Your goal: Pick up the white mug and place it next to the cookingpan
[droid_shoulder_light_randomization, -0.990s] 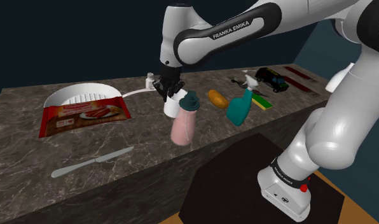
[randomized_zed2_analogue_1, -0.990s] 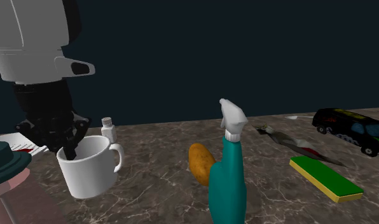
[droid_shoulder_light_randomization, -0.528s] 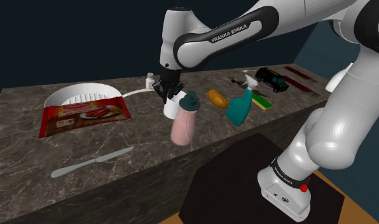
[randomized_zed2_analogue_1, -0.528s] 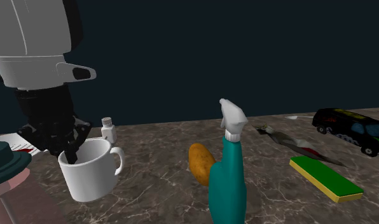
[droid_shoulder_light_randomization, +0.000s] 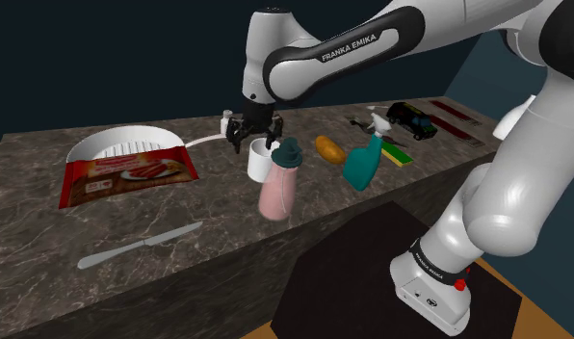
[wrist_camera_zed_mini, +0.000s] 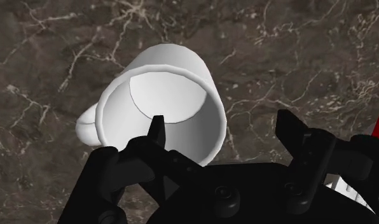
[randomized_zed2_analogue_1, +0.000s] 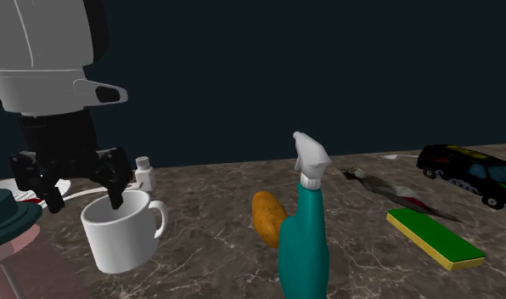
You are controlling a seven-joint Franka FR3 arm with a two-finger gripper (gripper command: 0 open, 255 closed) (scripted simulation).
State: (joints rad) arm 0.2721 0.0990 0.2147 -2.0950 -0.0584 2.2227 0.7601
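shoulder view: the gripper (droid_shoulder_light_randomization: 254, 130) hangs with its jaws spread wide and nothing in them, directly above the white mug (droid_shoulder_light_randomization: 260, 162). the mug stands on the marble counter (droid_shoulder_light_randomization: 44, 231) at the gripper's six o'clock. the white pan (droid_shoulder_light_randomization: 102, 144), with a red packet (droid_shoulder_light_randomization: 126, 175) leaning on it, lies at the mug's nine to ten o'clock, and its thin handle ends near the mug. a pink bottle (droid_shoulder_light_randomization: 278, 188) stands just beside the mug at five o'clock.

second exterior view: the mug (randomized_zed2_analogue_1: 124, 238) is upright, mouth up, handle toward three o'clock. the gripper (randomized_zed2_analogue_1: 84, 202) straddles its nine o'clock wall: one fingertip dips at the rim over the mouth, the other hangs outside. neither appears to press the wall.

wrist view: the mug (wrist_camera_zed_mini: 175, 70) lies off the gripper's (wrist_camera_zed_mini: 222, 124) midline, with one fingertip (wrist_camera_zed_mini: 158, 127) over its opening and the other over bare counter.

judgement: the mug looks set down near the pan, and a straight vertical withdrawal would keep the inner finger off the rim.
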